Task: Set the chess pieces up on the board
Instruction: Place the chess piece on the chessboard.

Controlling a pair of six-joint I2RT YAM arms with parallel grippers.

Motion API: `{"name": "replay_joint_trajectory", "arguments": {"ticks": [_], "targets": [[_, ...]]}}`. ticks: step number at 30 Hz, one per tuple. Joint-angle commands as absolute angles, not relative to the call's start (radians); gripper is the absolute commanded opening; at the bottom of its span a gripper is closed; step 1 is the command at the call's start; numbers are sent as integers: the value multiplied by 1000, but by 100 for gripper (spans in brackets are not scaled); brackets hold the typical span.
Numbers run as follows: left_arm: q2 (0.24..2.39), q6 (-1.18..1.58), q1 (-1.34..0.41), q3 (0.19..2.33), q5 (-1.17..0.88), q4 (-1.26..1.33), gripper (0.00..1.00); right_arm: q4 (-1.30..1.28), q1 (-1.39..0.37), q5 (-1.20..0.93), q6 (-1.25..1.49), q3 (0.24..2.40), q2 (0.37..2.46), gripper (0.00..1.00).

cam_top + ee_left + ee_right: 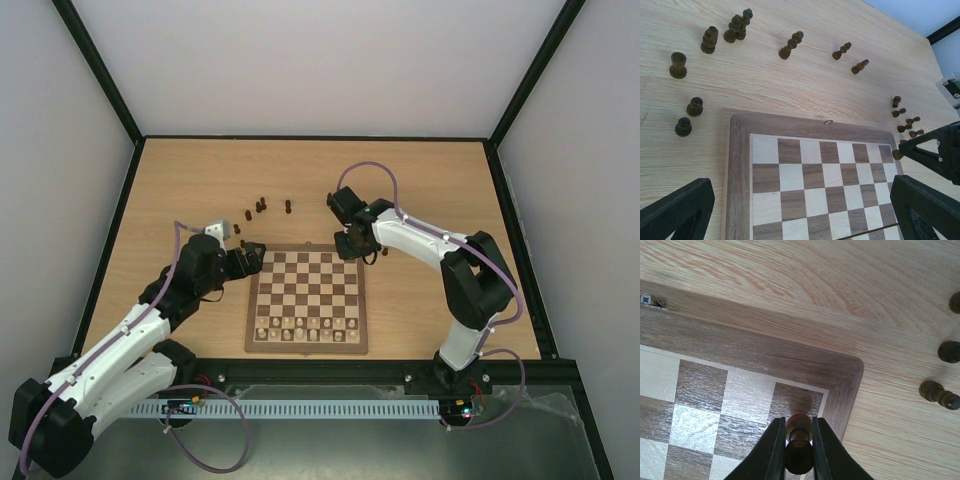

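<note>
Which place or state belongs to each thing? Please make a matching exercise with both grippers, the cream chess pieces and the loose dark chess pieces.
Things:
1. left gripper
2. right gripper
3. cream chess pieces
4. loose dark chess pieces

Places or states:
A. shut on a dark chess piece, over a corner of the board
B. open, beside the board's far left corner
C. in rows on the board's near squares
D. on the tabletop, beyond the board

Pairs: 1-B, 2-A, 3-C, 4-D
</note>
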State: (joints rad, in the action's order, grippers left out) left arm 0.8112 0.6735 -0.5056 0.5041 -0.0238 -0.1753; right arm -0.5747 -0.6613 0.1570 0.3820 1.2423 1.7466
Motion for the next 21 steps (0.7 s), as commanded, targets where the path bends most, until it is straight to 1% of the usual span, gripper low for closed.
{"name": "replay_joint_trajectory", "arguments": {"ticks": [1, 15, 21], "targets": [[808, 668, -511, 490, -9, -179, 100, -580, -667, 138, 387, 1247, 1780, 11], [810, 670, -511, 482, -8, -170, 100, -570, -667, 138, 381, 1253, 1804, 12], [810, 670, -511, 481, -4, -171, 99, -567, -667, 140, 381, 1252, 1814, 15]]}}
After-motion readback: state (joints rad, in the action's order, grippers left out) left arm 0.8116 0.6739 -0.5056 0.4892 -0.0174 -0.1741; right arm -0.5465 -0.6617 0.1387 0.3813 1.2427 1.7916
